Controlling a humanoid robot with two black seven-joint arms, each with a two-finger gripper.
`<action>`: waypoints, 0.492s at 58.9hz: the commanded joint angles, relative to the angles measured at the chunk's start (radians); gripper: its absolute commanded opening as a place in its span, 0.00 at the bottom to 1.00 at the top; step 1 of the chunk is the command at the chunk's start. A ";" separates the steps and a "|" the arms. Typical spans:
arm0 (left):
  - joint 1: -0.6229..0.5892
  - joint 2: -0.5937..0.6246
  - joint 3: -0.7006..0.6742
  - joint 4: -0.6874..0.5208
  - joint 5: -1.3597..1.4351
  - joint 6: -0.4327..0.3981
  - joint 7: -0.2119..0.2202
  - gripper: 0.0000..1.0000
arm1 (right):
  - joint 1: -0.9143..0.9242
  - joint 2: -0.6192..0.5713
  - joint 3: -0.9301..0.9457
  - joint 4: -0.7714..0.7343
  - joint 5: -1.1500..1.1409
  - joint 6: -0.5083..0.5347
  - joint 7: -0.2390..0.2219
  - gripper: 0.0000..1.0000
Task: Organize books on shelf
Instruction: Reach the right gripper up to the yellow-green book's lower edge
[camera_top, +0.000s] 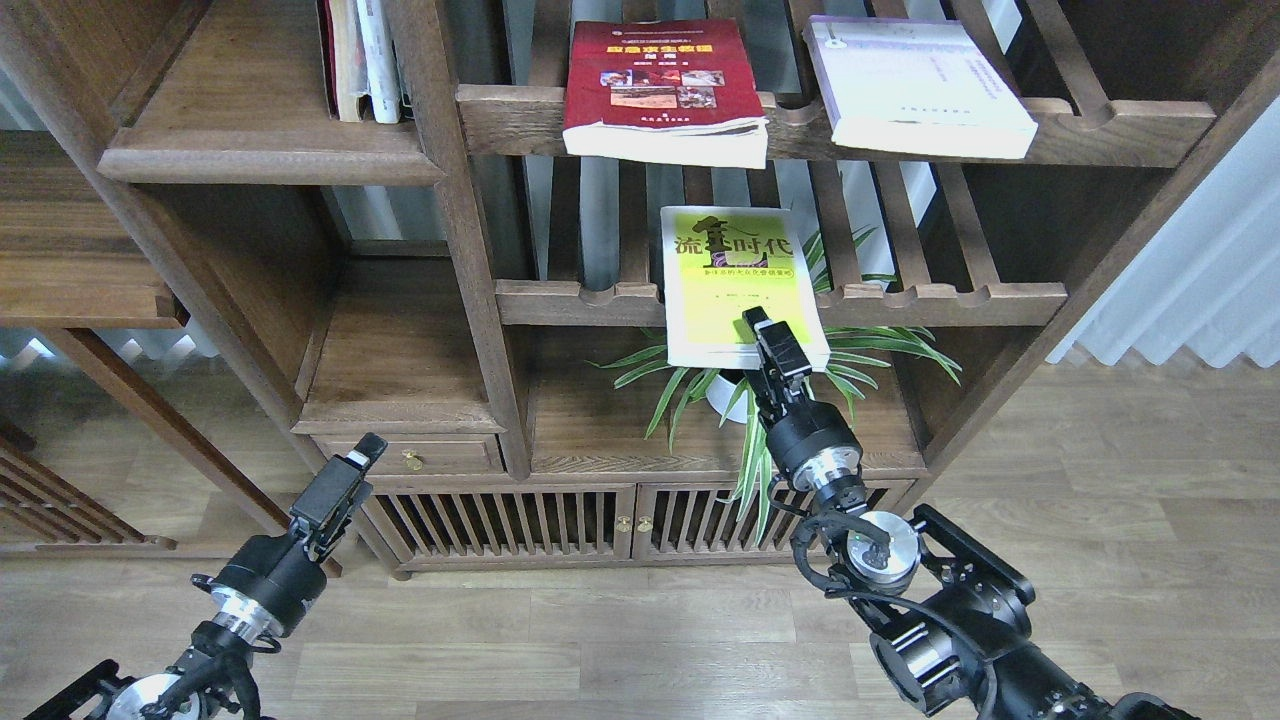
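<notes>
The yellow-green book (728, 275) lies flat on the lower slatted rack (940, 300), its front end overhanging the rail. The dark red book (655, 80) and the pale lavender-white book (915, 85) lie flat on the upper slatted rack (1120, 130), both overhanging. The solid shelf (260, 150) is at upper left, with a few upright books (360, 60) at its right end. My right gripper (768, 335) is at the yellow-green book's front edge, one finger (778, 345) over the cover; its grip is unclear. My left gripper (362, 455) hangs low left, empty.
A potted spider plant (800, 395) stands under the yellow-green book, around my right wrist. Below are slatted cabinet doors (500, 520) and a small drawer (410, 455). A vertical post (460, 230) separates the solid shelves from the racks. A white curtain (1190, 280) hangs at the right.
</notes>
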 joint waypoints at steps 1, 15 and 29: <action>0.000 0.003 -0.003 0.001 -0.002 0.000 0.000 1.00 | 0.003 0.000 0.000 0.003 -0.001 0.002 0.000 0.68; 0.000 0.003 -0.010 0.006 -0.002 0.000 0.000 1.00 | -0.005 0.000 0.002 0.010 -0.001 0.090 0.031 0.05; 0.001 0.007 -0.026 0.006 -0.002 0.000 0.000 1.00 | -0.072 0.000 -0.037 0.144 -0.008 0.215 0.014 0.03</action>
